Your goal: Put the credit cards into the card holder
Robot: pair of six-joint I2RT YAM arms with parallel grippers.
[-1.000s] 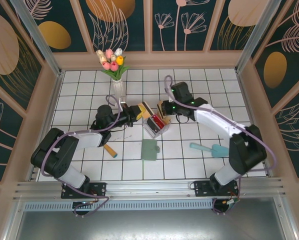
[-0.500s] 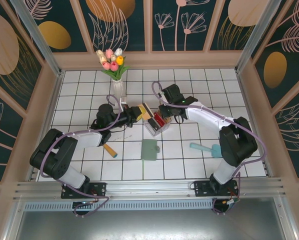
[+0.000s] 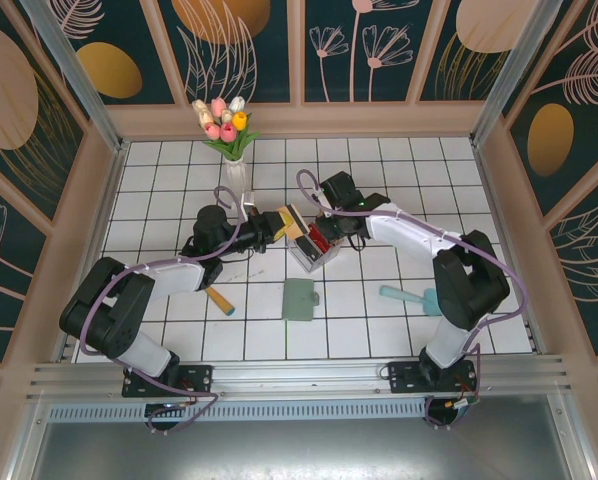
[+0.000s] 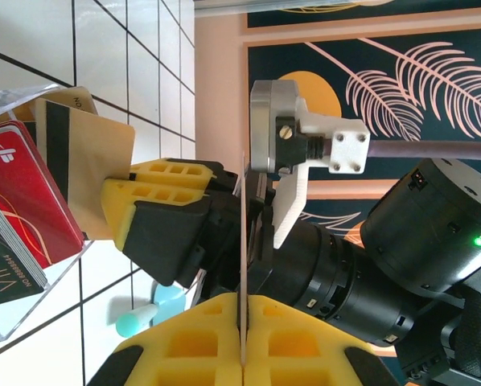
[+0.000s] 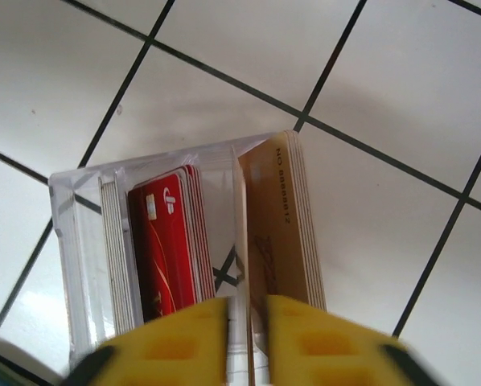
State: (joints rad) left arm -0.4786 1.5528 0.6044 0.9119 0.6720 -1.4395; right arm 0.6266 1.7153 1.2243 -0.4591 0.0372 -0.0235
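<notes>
White-tiled table (image 3: pixel 379 160), walled on all sides by floral panels: this is your working surface. At its centre the clear plastic box (image 3: pixel 314 255) stands tilted, and cards sit upright in it.

Findings:

1. Your left gripper (image 4: pixel 243 326) is clamped flat on a single card (image 4: pixel 243 233), seen edge-on in the left wrist view. The card sticks out well past the pads, which leaves a free length to feed into a pocket.

2. Your right gripper (image 5: pixel 248 330) hangs directly over the box. Its pads are parted narrowly and straddle a thin upright edge without closing on it. I cannot tell whether that edge is the box wall or a card. The red card (image 5: pixel 164 241) stands to one side of this edge and the tan cards (image 5: pixel 285 225) to the other.

3. A green object (image 3: pixel 299 298) lies flat on the tiles on the near side of the box, apart from both grippers. The card holder is the clear box, and cards already stand in it.

Judgement: the step in hand is putting cards into the box, and several have been delivered. The holder looks open at the top and unrestrained, so expect it to slide when you push a card at it.
</notes>
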